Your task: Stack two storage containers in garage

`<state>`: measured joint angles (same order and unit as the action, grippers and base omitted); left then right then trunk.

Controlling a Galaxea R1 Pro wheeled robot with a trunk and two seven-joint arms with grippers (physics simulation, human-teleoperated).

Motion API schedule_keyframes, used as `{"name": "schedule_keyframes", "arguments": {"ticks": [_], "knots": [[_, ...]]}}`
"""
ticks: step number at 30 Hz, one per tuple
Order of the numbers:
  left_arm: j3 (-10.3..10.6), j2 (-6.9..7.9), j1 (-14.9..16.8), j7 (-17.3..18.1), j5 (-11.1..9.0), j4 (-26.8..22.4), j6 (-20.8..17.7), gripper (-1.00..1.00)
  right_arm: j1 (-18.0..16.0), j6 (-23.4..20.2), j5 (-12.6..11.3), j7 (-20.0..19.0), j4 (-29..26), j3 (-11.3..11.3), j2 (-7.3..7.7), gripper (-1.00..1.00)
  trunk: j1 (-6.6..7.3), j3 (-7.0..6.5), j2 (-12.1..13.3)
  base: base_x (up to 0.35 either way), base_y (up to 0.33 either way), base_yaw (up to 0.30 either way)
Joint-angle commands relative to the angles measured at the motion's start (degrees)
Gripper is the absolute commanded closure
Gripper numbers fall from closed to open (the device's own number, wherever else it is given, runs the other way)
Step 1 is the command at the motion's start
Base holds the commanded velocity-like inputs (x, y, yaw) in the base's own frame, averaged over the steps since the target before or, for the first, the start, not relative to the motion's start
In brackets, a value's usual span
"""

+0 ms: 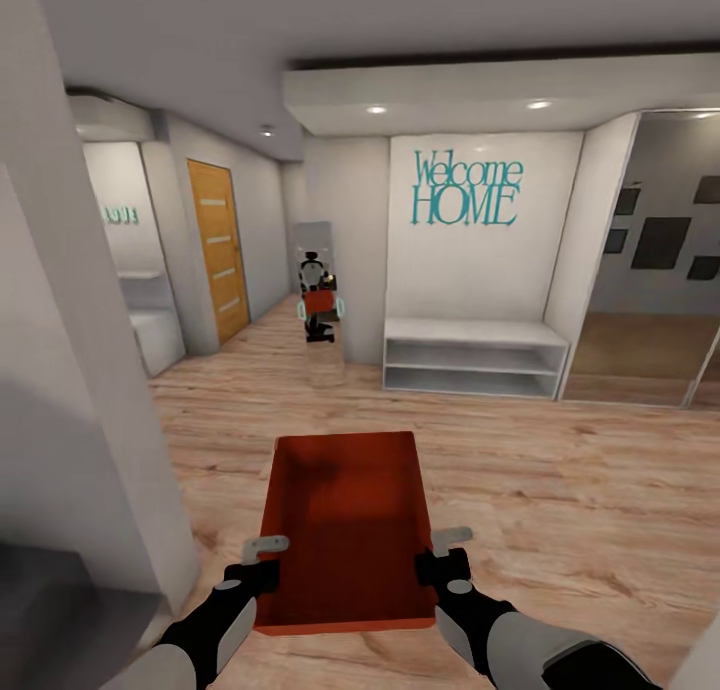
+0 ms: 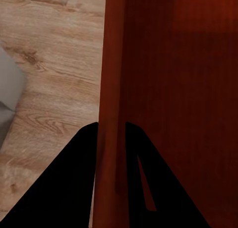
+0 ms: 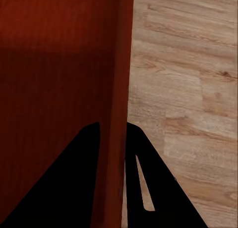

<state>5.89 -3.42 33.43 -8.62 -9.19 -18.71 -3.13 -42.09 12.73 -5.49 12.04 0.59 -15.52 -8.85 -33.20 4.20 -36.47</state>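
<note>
Plainly, the storage container (image 1: pixel 345 530) hung over the wood plank floor (image 1: pixel 560 490), long axis pointing ahead toward the white bench (image 1: pixel 475 355). The left gripper (image 1: pixel 258 560) clamped its left wall, the right gripper (image 1: pixel 443 552) its right wall, equally near.

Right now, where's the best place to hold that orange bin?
On its two long side walls, one claw from each side. The storage container is topless with thin upright walls; the left claw and right claw each pinch one.
</note>
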Motion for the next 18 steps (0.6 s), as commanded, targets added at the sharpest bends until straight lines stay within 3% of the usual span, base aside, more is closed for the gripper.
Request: {"name": "schedule_keyframes", "arguments": {"ticks": [1,18], "knots": [[-0.70,0.08,0.07,-0.87,0.75,-0.27,1.11,1.00,-0.04,0.01,-0.05,-0.53,0.12,2.38,-0.03,1.00,-0.05,0.11,-0.08,0.323,0.000,0.110],[-0.70,0.09,0.06,-0.87,0.75,-0.25,1.11,1.00,-0.02,0.03,-0.07,-0.51,0.13,2.42,-0.03,1.00,-0.05,0.11,-0.08,0.323,0.000,0.013]]}}
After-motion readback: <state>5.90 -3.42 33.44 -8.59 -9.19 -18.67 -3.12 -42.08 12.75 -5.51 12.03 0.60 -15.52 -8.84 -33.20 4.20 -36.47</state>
